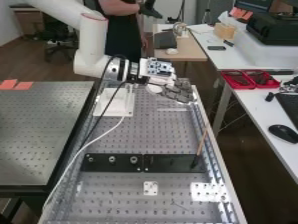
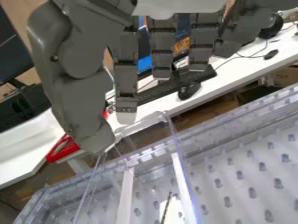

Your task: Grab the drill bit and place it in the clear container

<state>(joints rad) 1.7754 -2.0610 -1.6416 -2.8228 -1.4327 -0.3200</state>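
1. Letting nothing bear on its straight fingers [image 2: 125, 75], the hand [image 1: 176, 90] is released, above the clear container [image 2: 159, 120].
2. You can't be sure which is the drill bit: the slender tan rod [image 1: 202, 141] leaning at the black block [image 1: 174, 163], or the thin dark piece [image 2: 166, 207] seen through the container.
3. Expect it light, stiff and slick, apt to roll or twist.
4. Pinch it mid-length, clear of its tip; the container may skid if nudged.

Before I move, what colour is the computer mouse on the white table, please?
The mouse is black; it shows best in the high view.
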